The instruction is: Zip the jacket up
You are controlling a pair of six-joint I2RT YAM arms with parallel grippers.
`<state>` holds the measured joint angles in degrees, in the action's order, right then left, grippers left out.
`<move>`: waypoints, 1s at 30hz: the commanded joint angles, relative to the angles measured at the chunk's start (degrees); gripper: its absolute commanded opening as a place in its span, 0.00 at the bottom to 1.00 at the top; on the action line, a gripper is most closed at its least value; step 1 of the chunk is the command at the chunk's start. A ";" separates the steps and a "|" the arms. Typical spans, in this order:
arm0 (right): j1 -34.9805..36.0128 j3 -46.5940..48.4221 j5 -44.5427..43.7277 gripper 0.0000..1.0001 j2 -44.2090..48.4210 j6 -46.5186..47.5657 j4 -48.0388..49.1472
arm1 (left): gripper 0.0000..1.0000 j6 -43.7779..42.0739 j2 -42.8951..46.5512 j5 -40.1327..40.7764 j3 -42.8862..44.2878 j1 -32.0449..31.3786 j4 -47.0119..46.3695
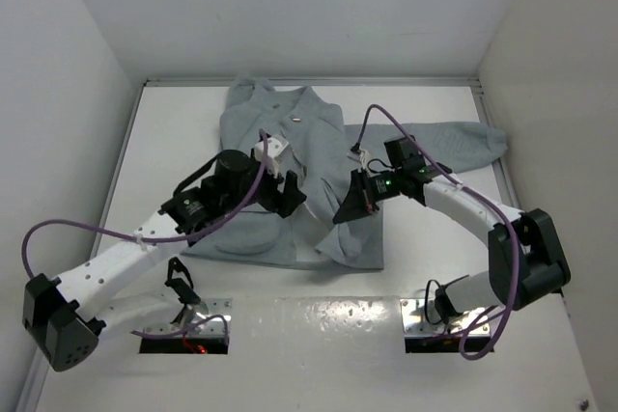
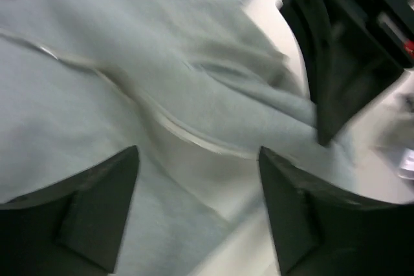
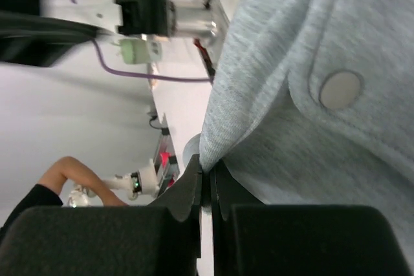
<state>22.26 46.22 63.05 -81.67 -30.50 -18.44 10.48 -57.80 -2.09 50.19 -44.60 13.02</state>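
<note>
The light grey jacket (image 1: 309, 132) lies spread on the white table, collar at the far end. My left gripper (image 1: 290, 198) hovers open over its front; in the left wrist view (image 2: 197, 179) the zipper seam (image 2: 181, 130) curves between the two dark fingers (image 2: 97, 205). My right gripper (image 1: 346, 211) is shut on a fold of the jacket's front edge near the hem and lifts it; the right wrist view (image 3: 210, 169) shows the fabric (image 3: 291, 30) pinched in the jaws, with a round snap (image 3: 341, 90) on a pocket flap. The right gripper also shows in the left wrist view (image 2: 336, 75).
The jacket's right sleeve (image 1: 463, 142) stretches toward the right wall. White walls enclose the table (image 1: 174, 142) on three sides. Purple cables (image 1: 58, 229) loop off both arms. A person's arm (image 3: 58, 176) shows in the background of the right wrist view.
</note>
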 commanded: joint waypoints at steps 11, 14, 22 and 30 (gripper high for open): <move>-1.69 -5.70 9.11 0.00 -0.67 -41.76 65.43 | 0.93 42.49 2.35 -43.79 -23.29 18.94 -35.05; -1.70 -6.23 10.25 0.00 -3.40 -53.89 85.17 | 0.96 48.73 -1.24 -45.81 -25.57 18.94 -47.44; -1.43 -5.09 11.92 0.00 -9.12 -64.07 101.23 | 0.99 63.43 -5.83 -43.88 -26.11 21.21 -62.31; 0.50 -4.64 12.19 0.00 -7.72 -64.33 101.32 | 0.99 63.44 -8.99 -39.49 -25.42 21.22 -62.32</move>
<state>21.19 40.14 74.28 -91.55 -93.67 70.26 72.49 -65.54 -43.20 24.14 -23.90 -45.63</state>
